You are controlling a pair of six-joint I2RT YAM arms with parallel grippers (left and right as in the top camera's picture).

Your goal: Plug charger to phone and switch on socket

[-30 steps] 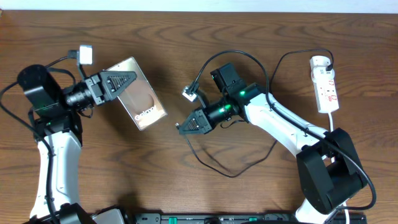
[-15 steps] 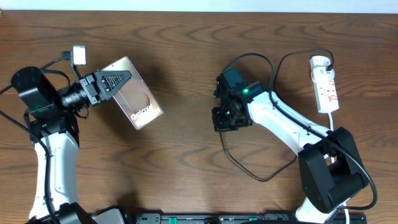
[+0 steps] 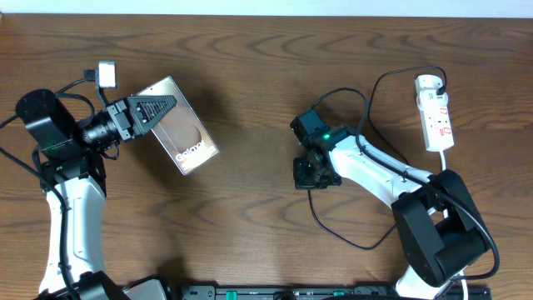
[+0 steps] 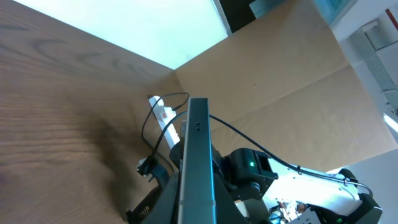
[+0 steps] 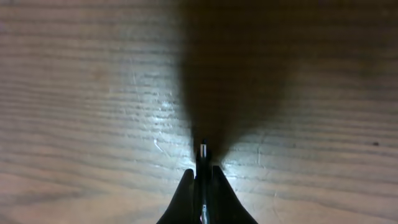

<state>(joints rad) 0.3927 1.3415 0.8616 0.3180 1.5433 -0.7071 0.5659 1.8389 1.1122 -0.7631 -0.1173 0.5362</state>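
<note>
**Phone.** We are viewing the phone (image 3: pixel 187 133) in the upper left of the overhead frame, with its bronze back and white lettering facing the camera. The left gripper (image 3: pixel 162 108) is clamped on its upper-left end, and one black finger is lying across the back. A soft shadow is falling on the wooden table (image 3: pixel 250 50) beside it. In the left wrist view the phone (image 4: pixel 197 162) is showing edge-on, as a thin dark strip rising up the middle of the frame.

**Charger.** We are finding the charger (image 3: pixel 346 240) right of centre, well apart from the phone. Its black cable is running from the right gripper (image 3: pixel 310 173) in a loop toward the lower middle of the frame. Another stretch is arcing up toward the upper right. In the right wrist view the two fingers (image 5: pixel 183 202) are pressed together on the small metal plug tip (image 5: pixel 203 151). The tip is sticking out past them toward the wood grain, and we cannot tell whether it is touching the surface.

**Socket.** We are seeing the power strip (image 3: pixel 436 117) lying lengthwise in the upper right corner. Its white cord (image 3: pixel 447 158) is trailing down toward the right arm's base. In the left wrist view the power strip (image 4: pixel 163 115) is appearing small, beyond the phone's edge.
</note>
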